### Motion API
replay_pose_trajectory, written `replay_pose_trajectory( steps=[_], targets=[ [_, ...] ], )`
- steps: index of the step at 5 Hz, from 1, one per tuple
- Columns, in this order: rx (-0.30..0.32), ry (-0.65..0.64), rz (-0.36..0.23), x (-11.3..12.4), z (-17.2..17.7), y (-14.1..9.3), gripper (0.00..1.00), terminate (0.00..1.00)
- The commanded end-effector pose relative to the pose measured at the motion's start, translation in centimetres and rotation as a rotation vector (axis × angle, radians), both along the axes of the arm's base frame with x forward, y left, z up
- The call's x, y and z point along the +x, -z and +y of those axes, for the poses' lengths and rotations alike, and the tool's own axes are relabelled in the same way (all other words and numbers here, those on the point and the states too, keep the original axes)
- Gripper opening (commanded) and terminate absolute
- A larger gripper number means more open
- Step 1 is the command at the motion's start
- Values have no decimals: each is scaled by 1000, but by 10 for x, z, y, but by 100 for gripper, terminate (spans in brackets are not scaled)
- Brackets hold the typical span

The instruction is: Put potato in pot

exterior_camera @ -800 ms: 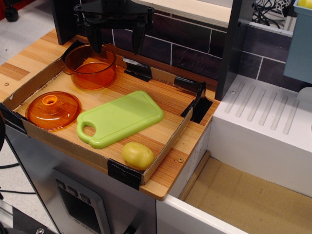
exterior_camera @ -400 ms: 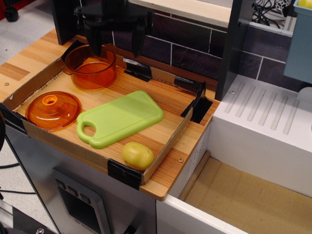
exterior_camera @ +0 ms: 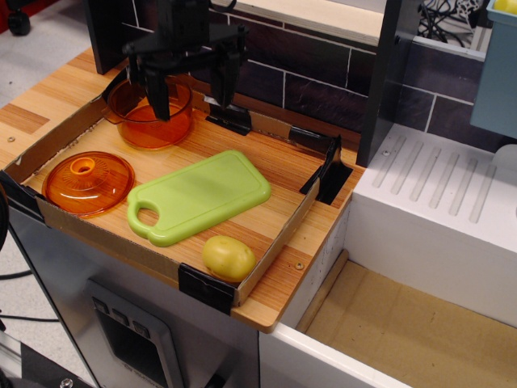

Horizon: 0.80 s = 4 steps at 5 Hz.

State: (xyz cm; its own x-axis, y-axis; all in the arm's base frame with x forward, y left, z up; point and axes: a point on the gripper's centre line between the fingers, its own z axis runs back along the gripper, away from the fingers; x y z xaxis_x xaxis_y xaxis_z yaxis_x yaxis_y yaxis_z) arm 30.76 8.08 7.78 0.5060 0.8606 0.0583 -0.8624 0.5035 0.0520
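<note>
Right now the potato (exterior_camera: pixel 229 258) sits at the near corner of the shallow cardboard tray (exterior_camera: pixel 276 249), tucked against its front rim, well apart from the tool and on the opposite end of the tray from it. Just behind the potato lies the green cutting board (exterior_camera: pixel 199 196), flat and angled across the middle of the tray, between the potato and the tool. Off to the left of the board rests the orange lid (exterior_camera: pixel 88 182), dome up with its knob on top, nearer to me than the tool and lower left of it. Further back stands the pot (exterior_camera: pixel 150 113), upright and empty as far as I can see, in the far left corner of the tray, directly below and behind the tool. The tool (exterior_camera: pixel 190 87) hangs over that pot with its two dark fingers spread wide apart and nothing between them; one finger (exterior_camera: pixel 157 91) crosses in front of the pot's wall, the other sits to the pot's right. All of it rests on the wooden worktop (exterior_camera: pixel 284 291).
</note>
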Motion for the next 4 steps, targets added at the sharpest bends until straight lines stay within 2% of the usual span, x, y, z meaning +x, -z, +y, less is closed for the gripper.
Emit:
replay_pose_trajectory(
  steps=[1,3,4],
  targets=[
    [-68,-181,8,-15,-21,3,100,0],
    [-87,-155,23,-46,-51,11,100,0],
    [-105,-153,27,-52,-63,8,100,0]
  ],
)
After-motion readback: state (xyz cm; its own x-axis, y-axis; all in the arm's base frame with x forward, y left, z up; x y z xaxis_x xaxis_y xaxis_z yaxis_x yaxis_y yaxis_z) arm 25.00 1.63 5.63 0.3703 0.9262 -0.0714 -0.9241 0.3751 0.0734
